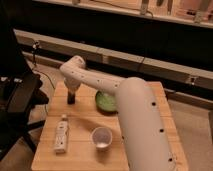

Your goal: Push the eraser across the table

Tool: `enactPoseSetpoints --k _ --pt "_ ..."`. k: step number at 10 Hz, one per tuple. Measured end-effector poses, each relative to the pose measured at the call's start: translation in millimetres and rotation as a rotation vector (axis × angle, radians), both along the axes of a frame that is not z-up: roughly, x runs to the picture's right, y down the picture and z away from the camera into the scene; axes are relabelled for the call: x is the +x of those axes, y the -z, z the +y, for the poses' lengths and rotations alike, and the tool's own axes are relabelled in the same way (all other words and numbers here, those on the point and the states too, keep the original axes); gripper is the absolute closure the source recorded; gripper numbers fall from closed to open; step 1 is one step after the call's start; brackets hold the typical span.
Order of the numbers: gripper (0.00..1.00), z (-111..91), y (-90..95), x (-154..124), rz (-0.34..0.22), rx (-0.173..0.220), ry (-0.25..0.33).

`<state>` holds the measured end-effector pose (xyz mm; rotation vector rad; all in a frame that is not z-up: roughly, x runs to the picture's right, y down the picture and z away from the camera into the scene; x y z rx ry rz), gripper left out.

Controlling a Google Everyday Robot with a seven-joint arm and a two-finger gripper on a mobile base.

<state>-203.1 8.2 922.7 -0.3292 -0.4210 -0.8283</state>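
Observation:
The table (150, 107) has a light wooden plank top. My white arm reaches from the lower right across it to the far left part. My gripper (71, 95) hangs down from the wrist there, close over the tabletop. A small dark shape (71, 100) sits right at its tip, where the eraser would be. I cannot separate the eraser from the gripper's dark end, nor tell whether they touch.
A green bowl (104, 103) sits just right of the gripper, partly behind my arm. A white cup (101, 137) stands at the front middle. A long white bottle lies at the front left. A black chair (20, 102) stands left of the table.

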Motion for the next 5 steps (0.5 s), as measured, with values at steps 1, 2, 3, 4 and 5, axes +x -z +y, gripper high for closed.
enactPoseSetpoints --k 1,2,3,4,5 --pt "0.94 0 0.2 -3 -0.003 -0.002 0.003" --pt "0.94 1 0.4 -4 -0.003 -0.005 0.004" --pt "0.94 2 -0.3 -1 0.003 -0.003 0.008" --pt "0.94 4 -2.5 4 0.030 -0.011 -0.003" --pt "0.94 11 -7.5 11 0.063 -0.016 -0.005"
